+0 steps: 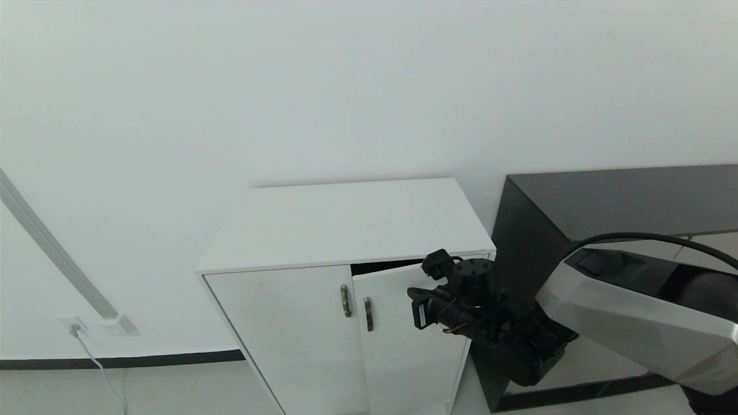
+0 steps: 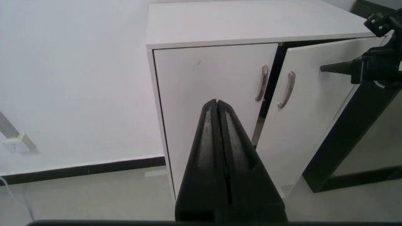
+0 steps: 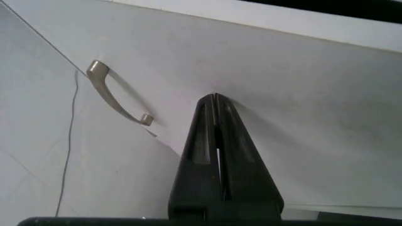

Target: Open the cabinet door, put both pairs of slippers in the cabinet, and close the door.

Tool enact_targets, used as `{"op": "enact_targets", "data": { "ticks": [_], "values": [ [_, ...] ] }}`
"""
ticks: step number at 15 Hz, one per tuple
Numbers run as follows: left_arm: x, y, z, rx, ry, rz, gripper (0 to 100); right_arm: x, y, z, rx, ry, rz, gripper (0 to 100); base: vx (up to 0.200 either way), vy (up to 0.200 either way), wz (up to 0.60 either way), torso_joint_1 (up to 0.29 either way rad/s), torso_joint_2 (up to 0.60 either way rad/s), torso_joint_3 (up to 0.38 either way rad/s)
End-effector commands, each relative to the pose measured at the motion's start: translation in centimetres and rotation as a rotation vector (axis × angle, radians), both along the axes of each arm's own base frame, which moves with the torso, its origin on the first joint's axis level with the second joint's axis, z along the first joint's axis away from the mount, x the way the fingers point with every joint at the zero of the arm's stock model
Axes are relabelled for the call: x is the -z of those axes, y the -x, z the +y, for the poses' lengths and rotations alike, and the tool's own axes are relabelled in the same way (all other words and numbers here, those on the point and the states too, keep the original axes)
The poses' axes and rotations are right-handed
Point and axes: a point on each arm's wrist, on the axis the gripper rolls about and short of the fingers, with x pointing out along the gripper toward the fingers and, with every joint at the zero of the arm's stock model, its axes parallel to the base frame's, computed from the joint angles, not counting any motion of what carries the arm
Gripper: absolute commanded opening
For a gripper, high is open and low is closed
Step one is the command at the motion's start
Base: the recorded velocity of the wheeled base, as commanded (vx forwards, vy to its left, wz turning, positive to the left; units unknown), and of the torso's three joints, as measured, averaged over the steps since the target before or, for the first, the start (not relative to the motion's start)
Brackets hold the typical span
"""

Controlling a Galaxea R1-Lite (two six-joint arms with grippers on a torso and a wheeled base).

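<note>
Right gripper (image 3: 215,99) has its fingers pressed together, holding nothing, tips at the face of the ajar right door (image 1: 403,340) of the cabinet (image 1: 346,225), near its handle (image 3: 116,94). Push off-square and you risk the tips skating across the smooth panel, leaving it ajar.

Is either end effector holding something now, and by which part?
Nothing is held: left end effector and right end effector are shut, empty; the right's tip is at the cabinet door.
</note>
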Motion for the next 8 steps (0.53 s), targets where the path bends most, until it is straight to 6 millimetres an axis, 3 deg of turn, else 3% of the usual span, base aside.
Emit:
{"op": "enact_targets", "data": {
  "ticks": [1, 8],
  "values": [
    [0.0, -0.01, 0.0, 0.0, 0.0, 0.001, 0, 0.24, -0.45, -0.05, 0.007, -0.002, -0.002, 0, 0.0, 0.0, 0.0, 0.0, 0.0, 0.0],
    [0.0, -0.01, 0.0, 0.0, 0.0, 0.001, 0, 0.21, -1.26, 0.03, 0.015, 0.003, -0.004, 0, 0.0, 0.0, 0.0, 0.0, 0.0, 0.0]
  ]
}}
